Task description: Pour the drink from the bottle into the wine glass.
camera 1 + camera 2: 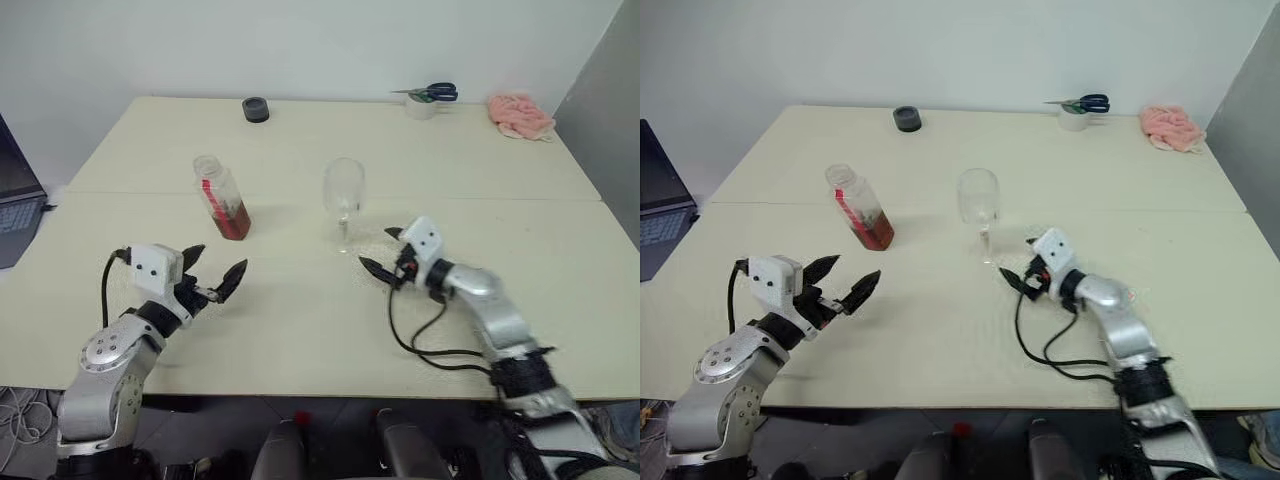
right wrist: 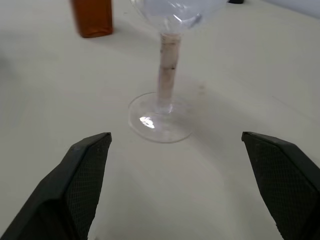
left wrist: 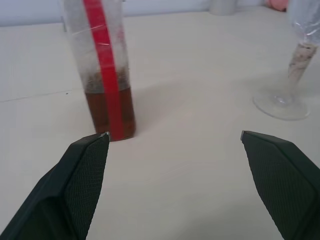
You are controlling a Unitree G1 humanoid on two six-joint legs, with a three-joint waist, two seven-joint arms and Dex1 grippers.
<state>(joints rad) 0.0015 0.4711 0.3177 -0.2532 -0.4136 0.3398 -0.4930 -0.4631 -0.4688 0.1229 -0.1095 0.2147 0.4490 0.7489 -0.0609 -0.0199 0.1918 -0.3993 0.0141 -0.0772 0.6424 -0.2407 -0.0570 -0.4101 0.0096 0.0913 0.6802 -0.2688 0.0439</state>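
The bottle [image 1: 222, 198] stands upright and uncapped on the table, left of centre, with its red strip facing me. The reddish-brown drink [image 1: 232, 222] fills only its bottom part. The clear wine glass [image 1: 343, 195] stands upright to the right of the bottle, and I cannot tell whether anything is in it. My left gripper [image 1: 215, 265] is open, a short way in front of the bottle [image 3: 102, 75] and apart from it. My right gripper [image 1: 378, 250] is open, just right of and in front of the glass foot [image 2: 160, 117], holding nothing.
A small black round object [image 1: 255, 109] lies at the table's far edge. Scissors [image 1: 432, 93] rest on a white cup at the back, with a pink cloth [image 1: 520, 115] at the back right. A laptop [image 1: 15, 200] sits off the table's left edge.
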